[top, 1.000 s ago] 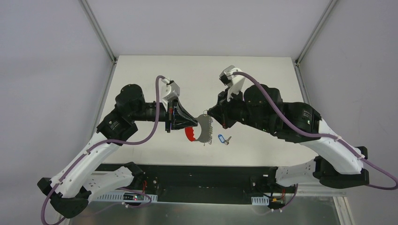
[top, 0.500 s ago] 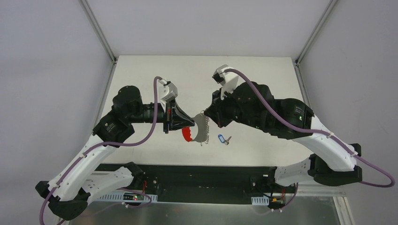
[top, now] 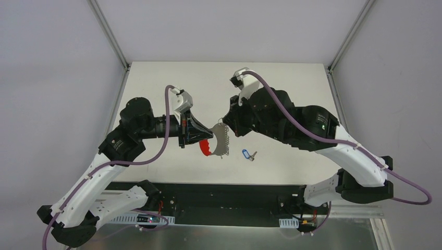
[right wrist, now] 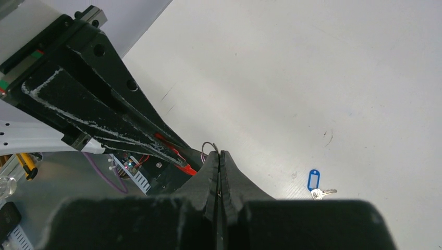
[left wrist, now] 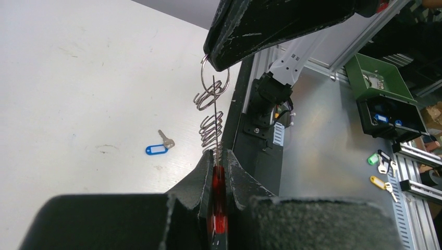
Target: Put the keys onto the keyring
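The keyring (top: 221, 139) hangs in the air between both grippers: small silver wire rings (left wrist: 211, 112) along the edge of a flat grey metal plate with a red grip. My left gripper (top: 207, 136) is shut on the red grip (left wrist: 219, 187). My right gripper (top: 223, 121) is shut on the topmost wire ring (right wrist: 209, 148), its fingertips (left wrist: 245, 36) pinching the ring (left wrist: 215, 78) from above. The key with its blue tag (top: 246, 154) lies flat on the white table, right of and below the keyring, free of both grippers. It also shows in the left wrist view (left wrist: 158, 148) and the right wrist view (right wrist: 315, 182).
The white table (top: 281, 83) is bounded by grey walls and a metal frame. Off the near edge sit a green box (left wrist: 385, 83) and loose tagged keys (left wrist: 380, 161) on the metal bench.
Both grippers have moved left and slightly up with the keyring stretched between them. The right arm leaned further left. The key and blue tag have not moved.
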`<state>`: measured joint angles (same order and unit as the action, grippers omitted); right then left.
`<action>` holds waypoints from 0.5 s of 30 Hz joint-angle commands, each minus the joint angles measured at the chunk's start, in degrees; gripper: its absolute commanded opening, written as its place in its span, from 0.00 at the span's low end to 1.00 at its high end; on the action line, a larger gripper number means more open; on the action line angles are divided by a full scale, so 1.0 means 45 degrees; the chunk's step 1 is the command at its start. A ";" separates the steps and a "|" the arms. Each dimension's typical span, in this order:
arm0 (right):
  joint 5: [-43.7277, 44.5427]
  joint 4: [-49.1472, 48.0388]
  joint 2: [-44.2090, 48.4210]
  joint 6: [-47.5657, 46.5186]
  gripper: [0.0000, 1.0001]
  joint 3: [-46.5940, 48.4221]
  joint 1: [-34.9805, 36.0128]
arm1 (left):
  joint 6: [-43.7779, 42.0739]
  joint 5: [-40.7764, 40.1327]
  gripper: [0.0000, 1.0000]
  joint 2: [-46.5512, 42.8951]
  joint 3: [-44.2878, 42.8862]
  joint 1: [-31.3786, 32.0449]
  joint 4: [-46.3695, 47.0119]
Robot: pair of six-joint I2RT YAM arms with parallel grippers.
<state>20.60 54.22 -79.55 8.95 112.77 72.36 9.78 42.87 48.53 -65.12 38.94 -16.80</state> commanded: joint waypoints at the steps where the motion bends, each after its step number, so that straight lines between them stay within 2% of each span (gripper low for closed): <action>1: 0.0935 0.0139 -0.0513 0.0212 0.00 0.0754 -0.0035 | -0.0075 0.0221 0.00 -0.0410 -0.0295 0.0112 0.0546; 15: 0.0861 -0.1124 -0.0477 0.0257 0.00 0.0295 0.0172 | -0.0228 -0.0794 0.00 -0.0424 -0.0274 0.0113 -0.0006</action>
<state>23.31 52.84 -82.17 10.07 114.48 72.88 9.76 39.59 47.55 -65.12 39.00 -18.35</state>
